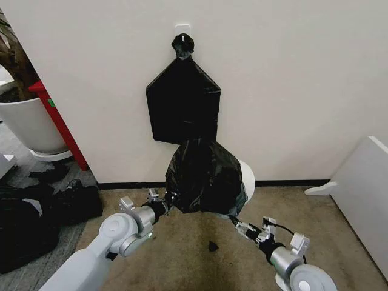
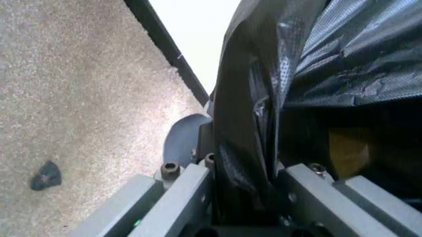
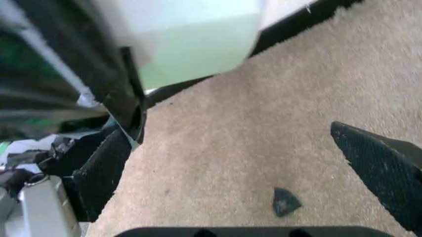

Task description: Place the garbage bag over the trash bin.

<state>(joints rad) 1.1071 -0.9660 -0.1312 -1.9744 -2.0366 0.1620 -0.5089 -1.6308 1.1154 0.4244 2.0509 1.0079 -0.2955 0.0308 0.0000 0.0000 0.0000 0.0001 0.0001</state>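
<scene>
The floor (image 1: 339, 242) was beige carpet, running to a dark baseboard (image 1: 285, 182) beyond both grippers. A small black scrap (image 1: 213, 245) lay on it between the left gripper (image 1: 168, 200) and the right gripper (image 1: 237, 223), slightly nearer the robot than either.

No readable text, label, brand, number or sign is showing anywhere in these views. Nothing legible is appearing on the garbage bag (image 1: 205, 176), the trash bin (image 1: 246, 179) or the wall (image 1: 291, 85) behind them
</scene>
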